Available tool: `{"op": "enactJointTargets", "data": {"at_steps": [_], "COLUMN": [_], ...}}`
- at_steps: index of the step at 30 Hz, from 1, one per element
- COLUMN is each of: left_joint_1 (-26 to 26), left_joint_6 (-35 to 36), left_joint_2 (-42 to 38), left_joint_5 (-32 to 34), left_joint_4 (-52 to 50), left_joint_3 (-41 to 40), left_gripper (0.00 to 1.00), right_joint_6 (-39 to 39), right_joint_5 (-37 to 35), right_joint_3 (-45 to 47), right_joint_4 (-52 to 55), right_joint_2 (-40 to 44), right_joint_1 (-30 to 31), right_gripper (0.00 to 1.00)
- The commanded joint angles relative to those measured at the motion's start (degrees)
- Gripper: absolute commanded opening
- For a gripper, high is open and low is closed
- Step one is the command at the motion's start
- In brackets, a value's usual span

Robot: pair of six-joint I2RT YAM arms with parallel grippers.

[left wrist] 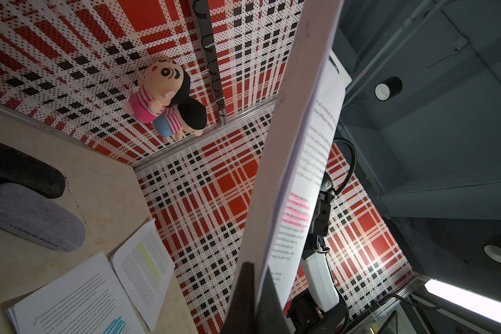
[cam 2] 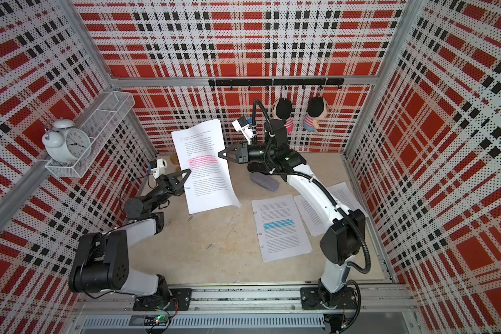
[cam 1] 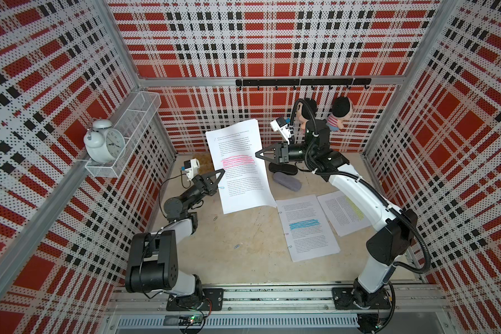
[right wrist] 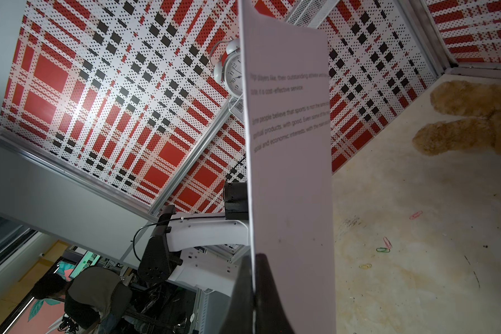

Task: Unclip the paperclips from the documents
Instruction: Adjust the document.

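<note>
The pink-highlighted document (cam 1: 240,176) (cam 2: 207,179) hangs in the air above the table, held by both of its side edges. My right gripper (cam 1: 258,153) (right wrist: 255,256) is shut on the right edge. My left gripper (cam 1: 222,173) (left wrist: 256,264) is shut on the left edge, with the sheet running between its jaws. A blue paperclip (cam 1: 222,188) sits on that edge right beside the left fingers. The blue-highlighted document (cam 1: 307,228) and the yellow-highlighted document (cam 1: 344,211) lie flat at the right. Small clips (cam 1: 286,233) line the blue one's left edge.
Loose paperclips (cam 1: 237,246) (right wrist: 383,249) lie on the tabletop under and in front of the raised sheets. A grey case (cam 1: 287,180) and a black case (cam 1: 282,168) lie under my right arm. Two plush dolls (cam 1: 340,114) hang on the back wall. A clock (cam 1: 106,141) stands on the left shelf.
</note>
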State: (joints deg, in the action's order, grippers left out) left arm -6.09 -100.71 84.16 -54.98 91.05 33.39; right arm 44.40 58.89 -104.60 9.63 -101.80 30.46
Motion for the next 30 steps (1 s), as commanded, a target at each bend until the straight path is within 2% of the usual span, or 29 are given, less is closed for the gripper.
{"op": "enactJointTargets", "data": {"at_steps": [1, 2, 3, 4, 6, 9, 14, 19, 22, 23, 25, 28, 30], "left_joint_1": [-0.28, -0.32, -0.28, -0.25, -0.24, -0.23, -0.15, -0.15, -0.07, -0.07, -0.07, -0.06, 0.03], "left_joint_6": [0.14, 0.06, 0.00, -0.07, -0.38, -0.77, -1.31, -1.69, -1.85, -1.75, -1.54, -1.34, -1.33], "left_joint_2": [-1.81, -1.97, -2.25, -2.40, -2.68, -3.09, -3.39, -2.87, -2.77, -2.77, -2.79, -2.81, -2.75], "left_joint_5": [1.11, 1.32, 1.77, 2.06, 2.31, 2.50, 3.20, 2.38, 1.74, 1.56, 1.62, 1.71, 1.64], "left_joint_4": [10.09, 10.20, 10.28, 10.38, 10.54, 10.81, 10.77, 10.69, 10.56, 10.56, 10.54, 10.39, 10.33], "left_joint_3": [1.76, 1.77, 1.77, 1.83, 2.12, 2.68, 3.52, 4.58, 4.41, 4.32, 3.85, 3.34, 3.17], "left_gripper": [0.00, 0.00, 0.00, 0.00, 0.00, 0.00, 0.00, 0.00, 0.00, 0.00, 0.00, 0.00, 0.00], "right_joint_6": [-1.12, -0.83, -0.21, 0.60, 1.64, 3.32, 8.44, 8.45, 8.15, 8.24, 8.24, 8.15, 7.98], "right_joint_5": [-2.08, -2.39, -2.75, -3.27, -4.02, -4.87, -5.37, -6.41, -6.43, -6.34, -6.49, -6.66, -7.11], "right_joint_3": [1.82, 2.58, 3.74, 5.34, 7.75, 11.28, 15.75, 16.44, 15.92, 15.83, 15.83, 15.98, 16.10], "right_joint_4": [0.53, -0.28, -2.05, -4.34, -7.63, -12.52, -23.06, -24.81, -24.33, -24.18, -23.95, -23.69, -23.37], "right_joint_2": [1.67, 1.90, 2.17, 2.38, 2.70, 3.09, 2.87, 3.43, 3.41, 3.36, 3.53, 3.84, 4.15], "right_joint_1": [-0.38, -0.33, -0.40, -0.38, -0.40, -0.39, -0.35, -0.38, -0.59, -0.74, -1.01, -1.28, -1.40], "right_gripper": [0.00, 0.00, 0.09, 0.22, 0.37, 0.53, 0.60, 0.60, 0.59, 0.55, 0.42, 0.14, 0.00]}}
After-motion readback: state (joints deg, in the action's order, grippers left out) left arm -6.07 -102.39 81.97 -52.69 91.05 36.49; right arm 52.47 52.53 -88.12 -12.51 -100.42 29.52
